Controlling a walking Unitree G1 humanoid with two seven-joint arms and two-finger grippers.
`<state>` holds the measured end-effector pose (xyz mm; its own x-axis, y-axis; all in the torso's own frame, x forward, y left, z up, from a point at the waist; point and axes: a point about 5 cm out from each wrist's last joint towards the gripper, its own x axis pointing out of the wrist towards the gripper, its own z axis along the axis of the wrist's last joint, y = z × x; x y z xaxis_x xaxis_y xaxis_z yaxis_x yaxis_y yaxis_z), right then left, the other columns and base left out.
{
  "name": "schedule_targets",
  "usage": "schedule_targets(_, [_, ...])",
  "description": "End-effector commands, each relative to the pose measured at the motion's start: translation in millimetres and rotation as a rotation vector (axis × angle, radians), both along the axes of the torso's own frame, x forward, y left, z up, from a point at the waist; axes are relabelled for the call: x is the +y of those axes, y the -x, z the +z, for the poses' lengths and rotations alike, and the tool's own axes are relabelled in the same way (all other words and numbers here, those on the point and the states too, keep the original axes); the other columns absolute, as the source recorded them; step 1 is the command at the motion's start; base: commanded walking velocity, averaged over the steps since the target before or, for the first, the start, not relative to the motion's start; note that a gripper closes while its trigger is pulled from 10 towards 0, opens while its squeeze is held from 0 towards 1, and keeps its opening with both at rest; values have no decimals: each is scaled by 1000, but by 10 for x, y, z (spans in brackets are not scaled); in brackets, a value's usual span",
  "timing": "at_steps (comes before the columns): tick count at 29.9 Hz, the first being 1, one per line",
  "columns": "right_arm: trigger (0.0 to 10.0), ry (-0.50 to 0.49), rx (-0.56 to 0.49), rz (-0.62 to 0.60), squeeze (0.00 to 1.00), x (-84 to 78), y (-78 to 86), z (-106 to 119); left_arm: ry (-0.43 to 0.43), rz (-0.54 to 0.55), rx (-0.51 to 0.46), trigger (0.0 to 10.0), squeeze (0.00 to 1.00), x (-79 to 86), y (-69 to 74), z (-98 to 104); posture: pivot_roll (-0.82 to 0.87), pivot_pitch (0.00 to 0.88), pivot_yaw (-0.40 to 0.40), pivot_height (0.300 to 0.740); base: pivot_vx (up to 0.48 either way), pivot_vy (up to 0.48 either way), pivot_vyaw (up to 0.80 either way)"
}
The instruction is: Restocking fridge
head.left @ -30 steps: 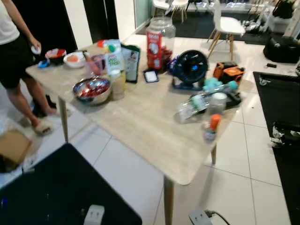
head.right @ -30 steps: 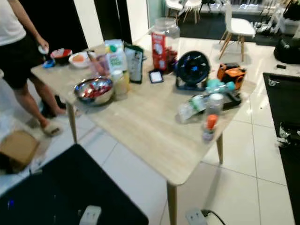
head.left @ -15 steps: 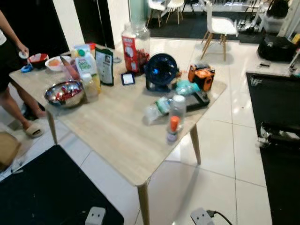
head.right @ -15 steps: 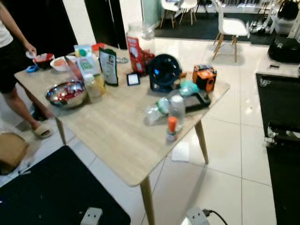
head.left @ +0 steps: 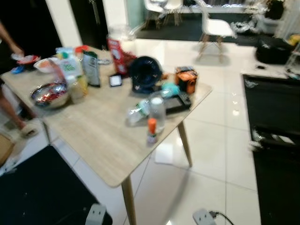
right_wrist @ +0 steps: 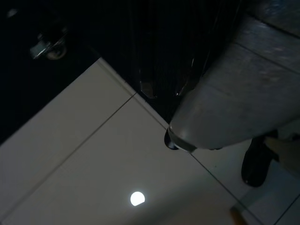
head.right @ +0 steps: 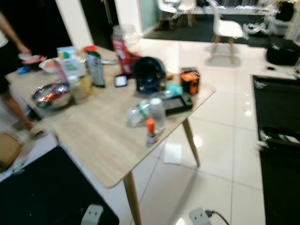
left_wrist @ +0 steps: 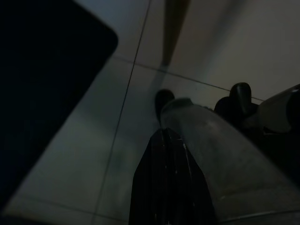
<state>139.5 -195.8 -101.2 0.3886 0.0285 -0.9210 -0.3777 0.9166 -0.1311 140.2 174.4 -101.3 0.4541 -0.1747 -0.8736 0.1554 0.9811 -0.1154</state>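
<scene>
A clear bottle (head.left: 137, 112) lies on its side near the table's (head.left: 93, 140) right edge, long axis running left-near to right-far. Left tool hangs over floor tiles, right tool over the dark mat by its edge; left tool (left_wrist: 164, 140) fingers together, right tool (right_wrist: 161, 89) unclear.

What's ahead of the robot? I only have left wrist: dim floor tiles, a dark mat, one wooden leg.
Observer: That leg belongs to a wooden table crowded with groceries and kitchen items.
Operator: What's nearest the robot's edge?
Observer: A small orange-capped bottle, standing upright.
Operator: Anything tipped over?
Observer: Yes. A clear plastic bottle lies on its side, right beside an upright white-capped container.
Operator: Anyone nearby?
Observer: A person stands at the table's far left end, past a steel bowl.
</scene>
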Motion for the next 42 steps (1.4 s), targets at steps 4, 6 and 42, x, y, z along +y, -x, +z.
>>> schedule_targets(4, [10000, -22, 22, 3, 0, 62, 49, -25, -9, 14, 25, 10000, 0, 41, 76, -25, -55, 0, 51, 740, 0, 0, 800])
schedule_targets(6, [10000, -23, 23, 5, 0, 63, 50, -26, -8, 15, 26, 10000, 0, 39, 81, -26, -55, 0, 51, 740, 0, 0, 800])
schedule_targets(42, [10000, 243, -376, -539, 0, -797, -611, 493, -15, -3, 28, 10000, 0, 31, 79, -27, -61, 0, 48, 740, 0, 0, 156])
